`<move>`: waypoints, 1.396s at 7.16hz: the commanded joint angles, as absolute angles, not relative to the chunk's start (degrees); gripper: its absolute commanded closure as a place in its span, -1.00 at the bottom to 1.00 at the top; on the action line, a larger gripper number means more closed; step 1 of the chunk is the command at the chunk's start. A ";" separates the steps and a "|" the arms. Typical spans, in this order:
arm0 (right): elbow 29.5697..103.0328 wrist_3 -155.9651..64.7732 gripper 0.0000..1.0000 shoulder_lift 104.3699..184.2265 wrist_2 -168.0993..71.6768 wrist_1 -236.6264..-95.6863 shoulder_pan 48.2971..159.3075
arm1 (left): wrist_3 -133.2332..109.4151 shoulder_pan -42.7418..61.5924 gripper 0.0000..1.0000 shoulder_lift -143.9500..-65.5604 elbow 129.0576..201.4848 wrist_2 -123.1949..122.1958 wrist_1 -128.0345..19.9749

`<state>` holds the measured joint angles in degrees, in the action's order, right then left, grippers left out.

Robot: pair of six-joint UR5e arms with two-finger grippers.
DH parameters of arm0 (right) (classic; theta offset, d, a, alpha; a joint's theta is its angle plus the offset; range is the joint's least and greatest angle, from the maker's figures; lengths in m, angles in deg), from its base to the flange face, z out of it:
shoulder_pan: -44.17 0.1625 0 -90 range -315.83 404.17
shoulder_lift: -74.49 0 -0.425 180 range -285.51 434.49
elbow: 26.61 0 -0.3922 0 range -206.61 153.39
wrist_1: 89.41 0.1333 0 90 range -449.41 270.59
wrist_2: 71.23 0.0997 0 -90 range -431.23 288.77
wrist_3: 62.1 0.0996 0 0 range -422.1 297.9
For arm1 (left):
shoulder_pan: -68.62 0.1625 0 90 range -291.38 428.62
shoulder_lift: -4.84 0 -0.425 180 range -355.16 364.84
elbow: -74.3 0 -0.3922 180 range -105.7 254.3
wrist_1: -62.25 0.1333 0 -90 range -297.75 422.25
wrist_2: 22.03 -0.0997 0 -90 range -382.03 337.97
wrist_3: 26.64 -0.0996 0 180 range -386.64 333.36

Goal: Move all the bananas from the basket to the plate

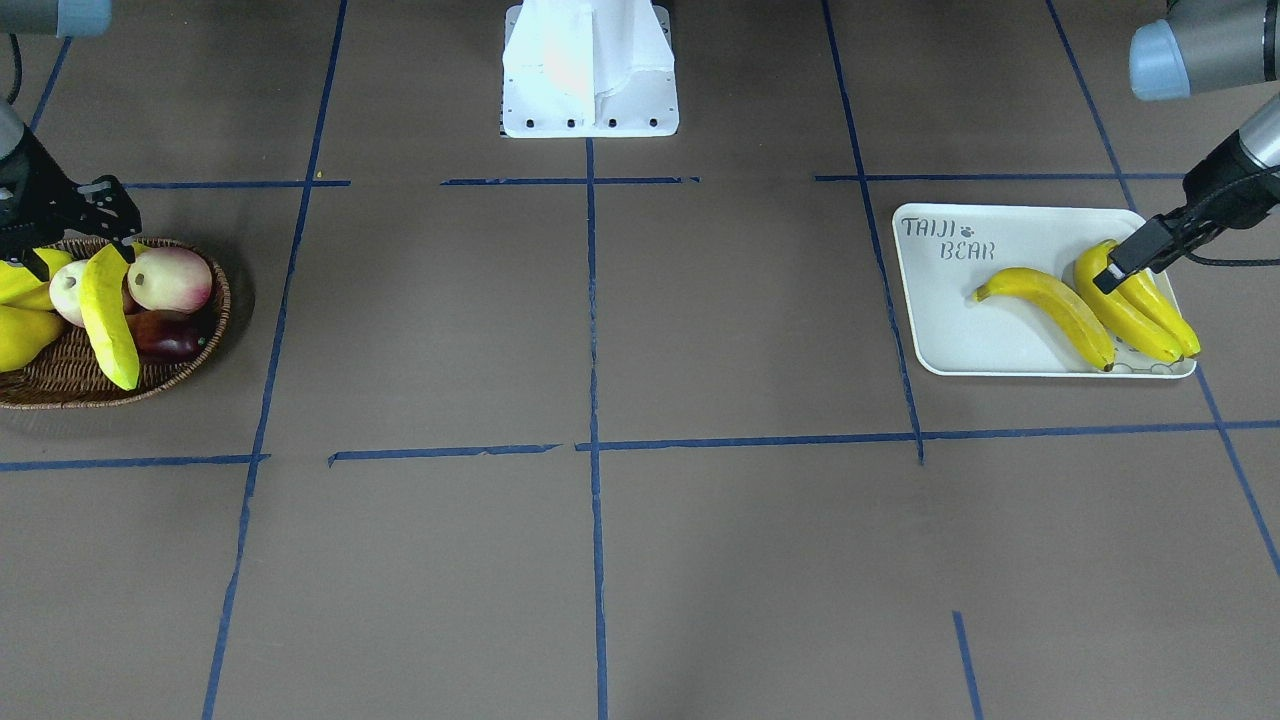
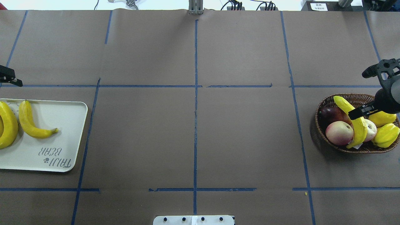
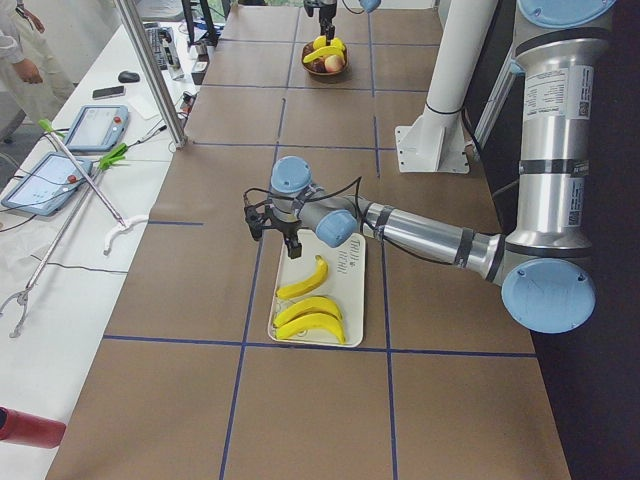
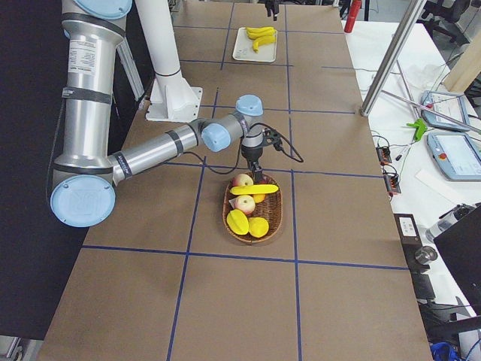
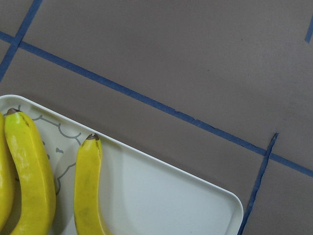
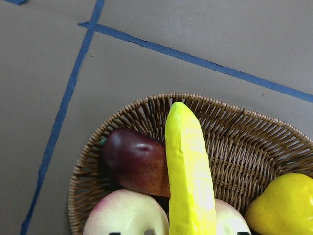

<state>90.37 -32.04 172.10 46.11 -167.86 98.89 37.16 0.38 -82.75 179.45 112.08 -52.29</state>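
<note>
The wicker basket [image 2: 318,122] stands at the table's right end. My right gripper [image 2: 359,113] is open above a yellow banana [image 2: 357,128] that lies across the other fruit in the basket [image 1: 205,340]. The banana shows in the front view [image 1: 108,315] and in the right wrist view [image 6: 190,166]. The cream plate [image 2: 62,131] marked TAIJI BEAR lies at the left end with three bananas on it [image 1: 1050,310] [image 1: 1120,305] [image 1: 1165,312]. My left gripper [image 1: 1110,280] hangs open and empty well above the plate's far end, over the bananas.
The basket also holds two pink-cream apples [image 2: 339,132], a dark red fruit [image 6: 134,161] and yellow pears [image 2: 386,135]. The robot's white base [image 1: 590,90] stands at the table's middle. Blue tape lines cross the brown table.
</note>
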 commanded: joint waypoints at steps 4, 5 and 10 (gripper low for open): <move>83.08 -19.66 -0.30 176.36 48.38 -149.79 98.75 | 37.17 0.42 -1.00 -82.79 179.51 112.00 -52.27; 82.82 -19.65 -0.26 176.53 48.39 -149.79 98.32 | 37.17 0.42 -1.00 -82.70 179.51 112.00 -52.27; 82.90 -19.47 0.26 176.80 48.47 -149.97 96.73 | 37.17 0.42 -1.00 -82.61 179.51 111.91 -52.36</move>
